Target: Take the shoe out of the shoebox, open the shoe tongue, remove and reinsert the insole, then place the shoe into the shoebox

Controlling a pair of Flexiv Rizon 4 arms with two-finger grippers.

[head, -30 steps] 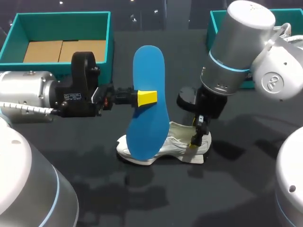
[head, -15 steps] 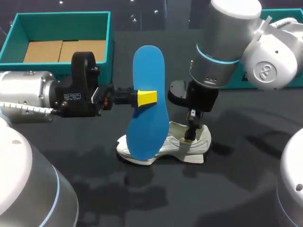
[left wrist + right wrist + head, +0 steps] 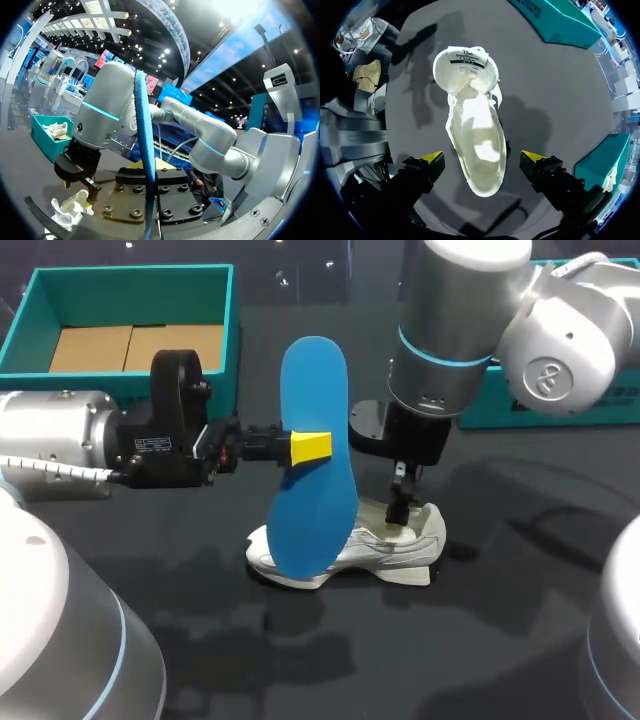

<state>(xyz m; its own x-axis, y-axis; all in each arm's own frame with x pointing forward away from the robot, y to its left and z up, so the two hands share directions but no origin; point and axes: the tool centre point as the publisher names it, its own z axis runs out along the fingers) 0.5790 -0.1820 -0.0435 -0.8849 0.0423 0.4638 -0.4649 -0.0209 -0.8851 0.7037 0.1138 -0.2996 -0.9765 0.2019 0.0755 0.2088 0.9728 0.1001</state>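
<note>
**Insole held upright, right arm over the shoe**

The left arm reaches in level, its end effector clamped on the upright blue foam insole. The white sneaker lies on the dark table. The right end effector points down over it, fingers spread on either side without touching it. Over the last second the right arm has slid leftward, while the left has not moved.

White fabric lace-up shoe, standing on its sole, tongue pulled forward, mouth gaping wide with the pale inside showing. Long flat blue insole, out of the shoe, held upright in the air well above it, lower end hiding the forefoot in the head view. Open teal cardboard shoebox, brown floor showing, well apart from the shoe, beyond its toe side.
</note>
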